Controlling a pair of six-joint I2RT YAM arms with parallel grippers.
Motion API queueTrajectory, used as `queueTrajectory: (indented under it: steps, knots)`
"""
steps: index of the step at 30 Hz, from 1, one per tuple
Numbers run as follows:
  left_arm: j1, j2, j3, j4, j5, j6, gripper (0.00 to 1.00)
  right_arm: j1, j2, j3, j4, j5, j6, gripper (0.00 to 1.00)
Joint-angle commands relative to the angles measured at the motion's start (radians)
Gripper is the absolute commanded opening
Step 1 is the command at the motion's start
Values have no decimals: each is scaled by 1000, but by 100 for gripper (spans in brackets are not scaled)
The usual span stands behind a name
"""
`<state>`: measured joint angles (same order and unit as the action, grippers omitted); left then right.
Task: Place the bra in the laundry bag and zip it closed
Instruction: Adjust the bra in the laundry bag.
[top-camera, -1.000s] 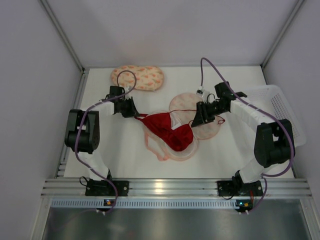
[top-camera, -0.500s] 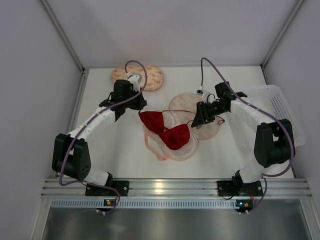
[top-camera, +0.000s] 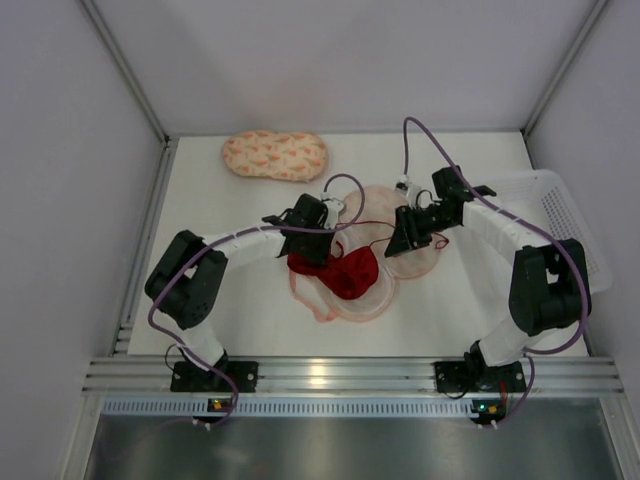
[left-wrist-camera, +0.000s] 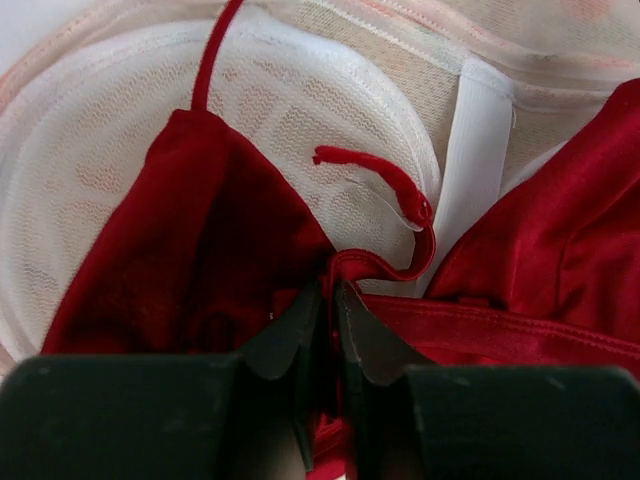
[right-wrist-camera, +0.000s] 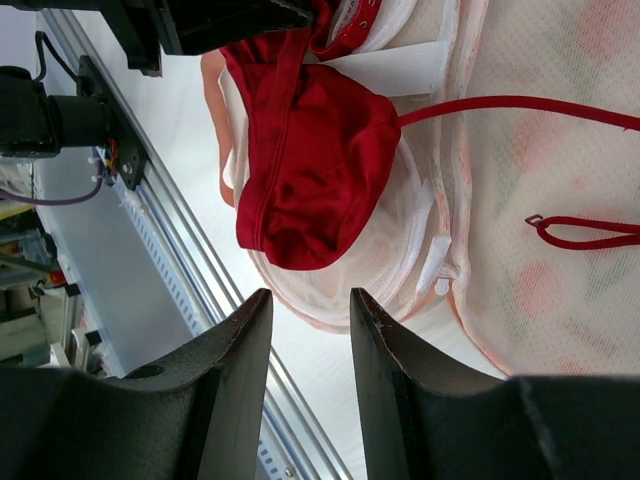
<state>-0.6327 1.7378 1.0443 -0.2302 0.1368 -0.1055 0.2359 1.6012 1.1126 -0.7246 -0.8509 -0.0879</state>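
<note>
The red bra lies bunched in the open peach-pink laundry bag in the middle of the table. My left gripper is down on the bra's left cup. In the left wrist view the left gripper is shut on a fold of red bra fabric over the bag's white mesh lining. My right gripper hovers over the bag's right lobe. In the right wrist view the right gripper is open and empty, with a bra cup and the bag's mesh lid beyond it.
The identical twin pouch lies zipped at the back left. A white mesh basket stands at the right edge. A loose red strap and its loop trail across the bag's lid.
My left arm has swung right from the table's left side onto the bra. The bra's left cup has bunched further right inside the bag. The right arm has not moved.
</note>
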Motion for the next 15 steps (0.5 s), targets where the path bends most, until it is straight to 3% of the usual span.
queueTrajectory:
  steps: [1,2,3,6,12,15]
  knots:
    - [10,-21,17,-9,-16,33,18,-15,-35,6,11,-27,-24,38]
    - [11,-50,19,-18,-2,38,22,-17,-29,9,19,-28,-19,38]
    - [11,-70,29,-24,21,43,35,-15,-23,13,39,-30,-13,38]
    - [13,-159,51,-47,66,58,51,-12,19,56,95,-40,25,38]
    - [39,-313,100,-110,129,72,57,2,81,121,160,-39,76,37]
    - [117,-350,103,-126,129,18,58,14,103,139,212,-28,121,37]
